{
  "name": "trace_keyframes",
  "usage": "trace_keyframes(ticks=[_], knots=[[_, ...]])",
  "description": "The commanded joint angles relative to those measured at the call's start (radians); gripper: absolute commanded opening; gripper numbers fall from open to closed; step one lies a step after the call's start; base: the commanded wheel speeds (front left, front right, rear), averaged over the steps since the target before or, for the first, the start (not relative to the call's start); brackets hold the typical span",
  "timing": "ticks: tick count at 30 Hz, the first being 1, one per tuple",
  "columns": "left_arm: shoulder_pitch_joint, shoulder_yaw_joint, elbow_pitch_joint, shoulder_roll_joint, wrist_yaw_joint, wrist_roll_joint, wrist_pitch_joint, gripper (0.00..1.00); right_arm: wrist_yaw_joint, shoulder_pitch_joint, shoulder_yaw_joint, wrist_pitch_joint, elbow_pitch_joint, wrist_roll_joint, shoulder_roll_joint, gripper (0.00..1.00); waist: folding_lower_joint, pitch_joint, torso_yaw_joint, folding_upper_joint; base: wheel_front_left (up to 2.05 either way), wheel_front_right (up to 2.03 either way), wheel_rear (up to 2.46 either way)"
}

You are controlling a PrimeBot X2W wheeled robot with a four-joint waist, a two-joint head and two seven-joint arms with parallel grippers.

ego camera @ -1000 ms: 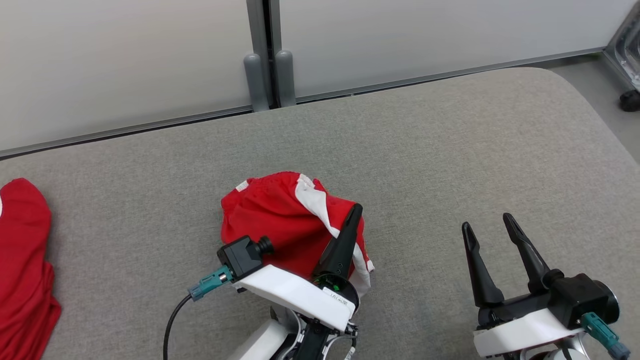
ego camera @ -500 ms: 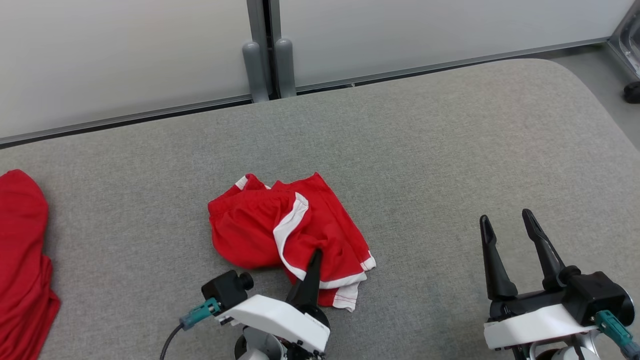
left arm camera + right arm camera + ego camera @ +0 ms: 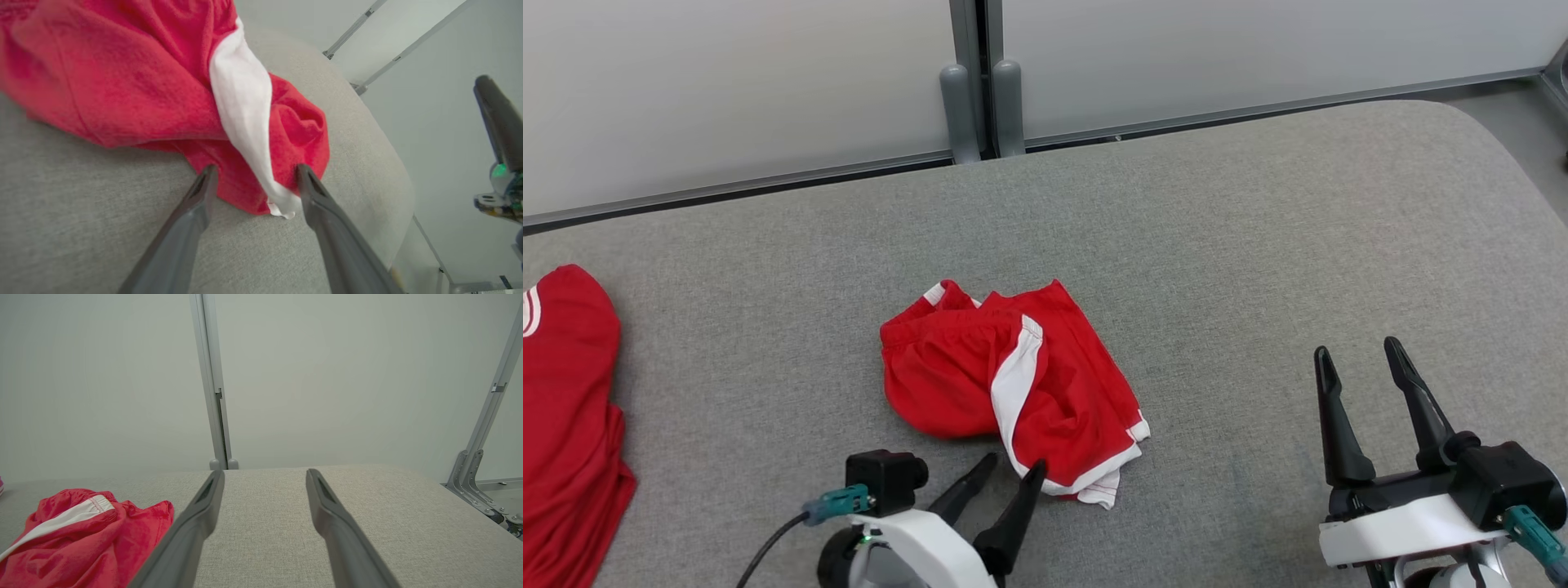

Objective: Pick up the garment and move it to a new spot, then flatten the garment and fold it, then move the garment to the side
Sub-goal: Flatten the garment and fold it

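Note:
The garment (image 3: 1005, 380) is a pair of red shorts with white stripes, lying crumpled on the grey padded table (image 3: 1258, 245) near its middle. My left gripper (image 3: 1011, 467) stands open just in front of the shorts' near edge, its fingertips at the white hem. In the left wrist view the garment (image 3: 163, 94) lies beyond the two spread fingers (image 3: 196, 200), with its hem between the tips. My right gripper (image 3: 1357, 353) is open over bare table at the lower right, well away from the cloth. The right wrist view shows the garment (image 3: 81, 535) at its lower left.
Another red garment (image 3: 564, 408) with white trim lies at the table's left edge. A pale wall with a grey post (image 3: 980, 82) runs along the far side. The table's rounded right corner (image 3: 1486, 139) drops to the floor.
The left gripper has opened and let go of the garment, which now lies on the table. It has drawn back toward me. The head camera shifted slightly.

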State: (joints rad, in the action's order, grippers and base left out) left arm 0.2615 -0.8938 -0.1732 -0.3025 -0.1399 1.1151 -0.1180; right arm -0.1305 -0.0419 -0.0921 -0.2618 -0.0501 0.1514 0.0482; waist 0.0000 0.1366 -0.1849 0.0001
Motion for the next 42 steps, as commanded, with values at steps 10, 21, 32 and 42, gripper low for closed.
trace_keyframes(ticks=[10,21,32,42], knots=[[0.183,0.017,0.233,-0.238,-0.123,-0.167,0.140,1.00,0.000,-0.027,-0.005,-0.005,0.014,0.024,0.004,1.00,0.0000,0.035,-0.040,-0.0001,0.00,0.00,0.00],[0.479,-0.115,-0.093,-0.083,0.004,-0.247,0.322,1.00,0.000,-0.046,-0.055,-0.005,0.000,0.027,0.005,1.00,0.0000,0.069,-0.106,-0.0001,0.00,0.00,0.00],[0.531,-0.198,-0.278,-0.112,0.127,-0.241,0.462,1.00,0.000,-0.016,-0.023,-0.005,-0.006,0.017,0.004,1.00,0.0000,0.054,-0.112,-0.0001,0.00,0.00,0.00],[0.474,-0.209,-0.237,-0.108,0.141,-0.207,0.472,0.00,0.000,-0.005,-0.007,-0.005,0.000,-0.002,0.005,1.00,0.0000,0.028,-0.055,-0.0001,0.00,0.00,0.00]])
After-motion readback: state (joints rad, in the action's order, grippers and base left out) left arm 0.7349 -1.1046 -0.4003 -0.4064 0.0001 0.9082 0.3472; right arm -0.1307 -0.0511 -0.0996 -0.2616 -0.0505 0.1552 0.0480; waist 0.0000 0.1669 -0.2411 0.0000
